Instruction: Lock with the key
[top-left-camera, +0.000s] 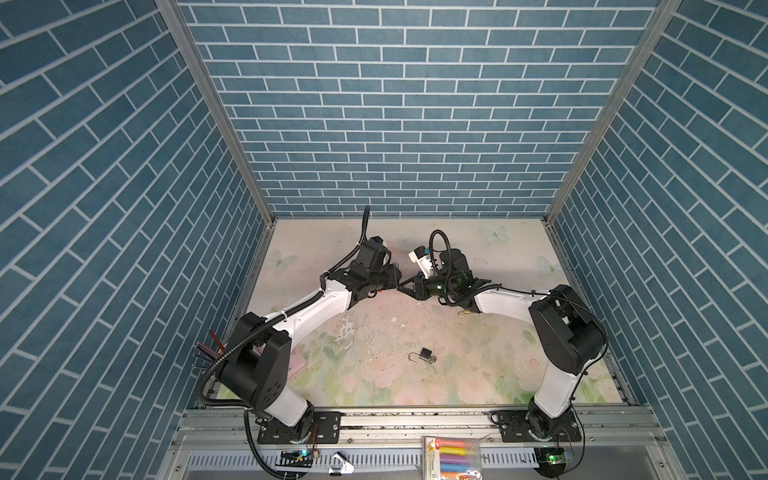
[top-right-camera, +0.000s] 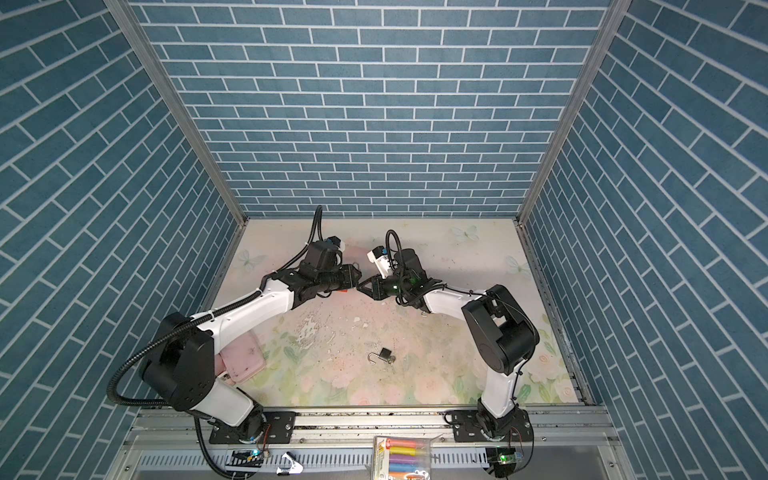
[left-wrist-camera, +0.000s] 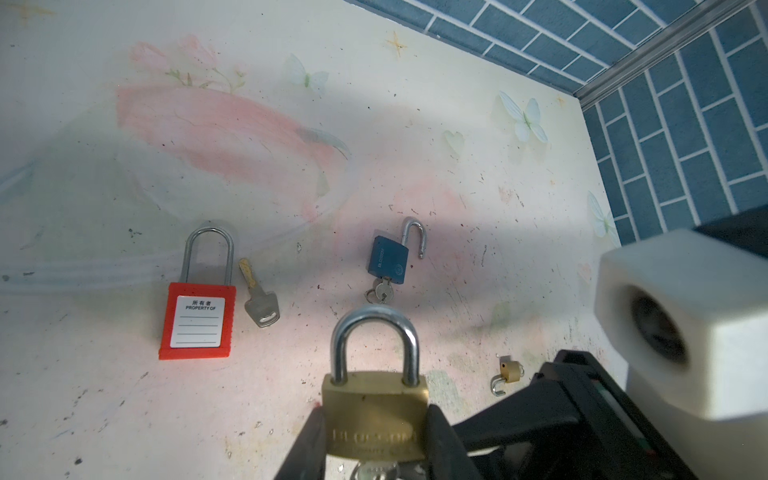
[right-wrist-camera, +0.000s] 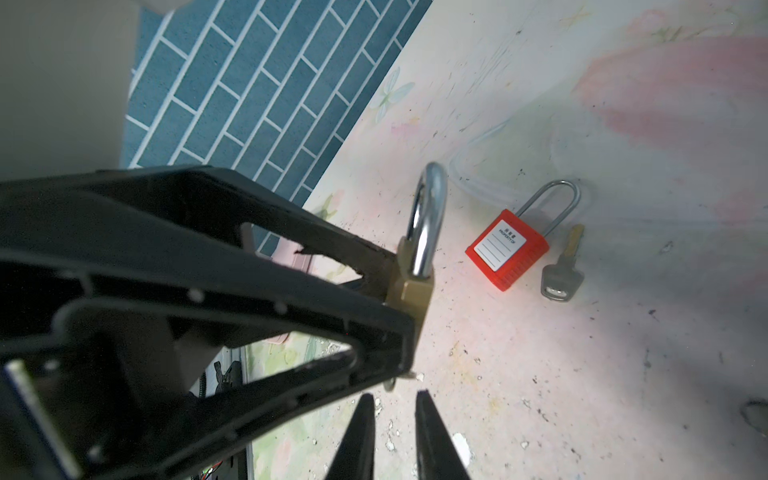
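Left claw (left-wrist-camera: 374, 436): you have it clamped on the brass padlock (left-wrist-camera: 374, 399), one finger (left-wrist-camera: 309, 444) on each side of the body. The lock is held over the desk (left-wrist-camera: 415, 124), hoop pointing away from the claw. Both legs of the hoop run down into the body.

The key (left-wrist-camera: 376, 471) sits in the underside of that padlock, between the two fingers. Only its silver head shows.

Right claw (right-wrist-camera: 395, 399): the right wrist view shows its two fingertips a narrow gap apart with nothing between them. The tips stand just short of the key head, which shows there as a small silver bit at the lock's lower edge. You have no grip on the key. I cannot tell whether a tip touches it.

In both top views the two claws meet tip to tip above the middle of the desk, toward the back wall.

Other things on the desk, from the left wrist view:
- Red padlock (left-wrist-camera: 197, 320), lying flat with its white label up and its hoop closed.
- Loose key (left-wrist-camera: 259, 299), just beside the red padlock on the desk.
- Blue padlock (left-wrist-camera: 388, 259), hoop swung open, with a second key (left-wrist-camera: 380, 291) in its base.
- Small padlock (left-wrist-camera: 509, 374), gold-coloured, hoop open, near your right arm.

A pink box (top-right-camera: 243, 359) lies on the desk partly under your left arm. A pack of markers (top-left-camera: 453, 457) sits on the front rail.
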